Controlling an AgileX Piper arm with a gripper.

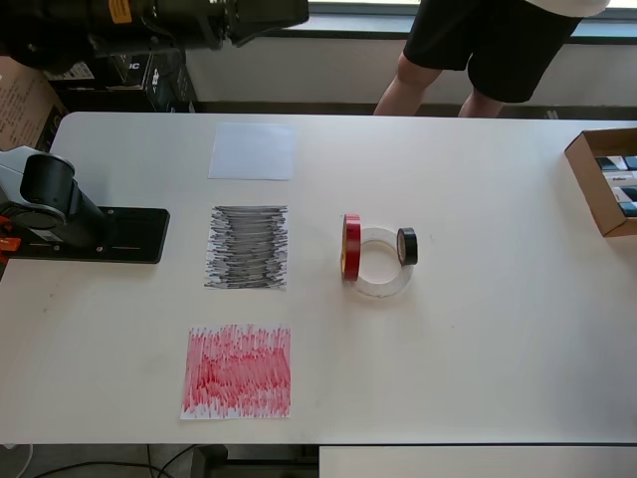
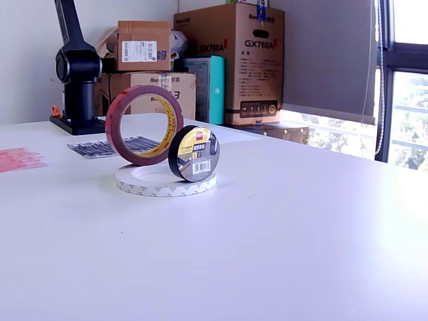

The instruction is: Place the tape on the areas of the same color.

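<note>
White table [image 1: 478,349]; cardboard boxes [image 2: 231,63] behind; window [image 2: 404,87] at exterior view's right.

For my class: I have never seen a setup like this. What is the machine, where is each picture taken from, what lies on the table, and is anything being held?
The black machine is a robot arm, bolted to a base plate at the overhead view's left edge. Its claw does not show in either picture, so whether it holds anything cannot be told; all three rolls lie free on the table.

One picture looks straight down from above; the other is taken low, near table height, from the side.

On the white table lie three paper sheets in a column: a plain white sheet, a black scribbled sheet and a red scribbled sheet. Beside them are three tape rolls together: a white ring lying flat, with a red roll and a smaller black roll standing on edge on it.

A cardboard box sits at the overhead view's right edge.
</note>
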